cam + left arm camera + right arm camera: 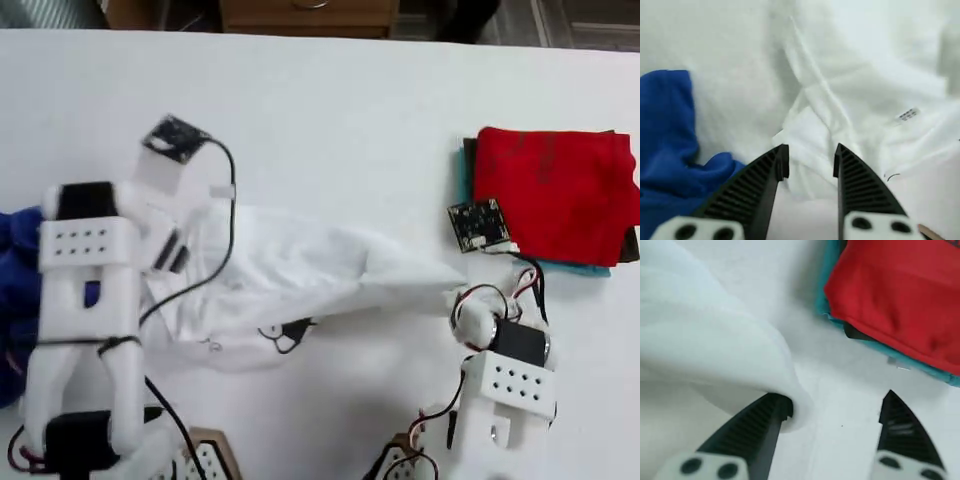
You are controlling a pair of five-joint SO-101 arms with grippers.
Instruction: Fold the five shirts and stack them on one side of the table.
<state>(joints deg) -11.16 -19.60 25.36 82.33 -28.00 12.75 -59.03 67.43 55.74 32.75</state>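
From the high view I count a stack at the right side of the surface [330,100]: a red shirt [555,195] on top, a teal shirt [590,268] under it and a dark shirt [630,245] peeking out between the layers, so I judge three of the five folded and stacked. The white shirt [300,275] lies rumpled and stretched across the middle, not yet folded, with the left arm [85,300] over its one end and the right arm [505,385] near the other end, just beside the stack. The blue shirt [15,290] sits in a heap at the far left edge, apart from the stack. In the left wrist view, the left gripper [811,160] has its jaws a little apart above a creased edge of the white shirt, and I see no cloth clamped in them; the blue shirt lies close by. In the right wrist view, the right gripper [837,402] is spread wide, one finger touching a raised fold of the white shirt and the other over bare surface, with the stack just beyond. By my reckoning, the white shirt is the job in hand, and it and the blue one both remain to be folded and stacked.
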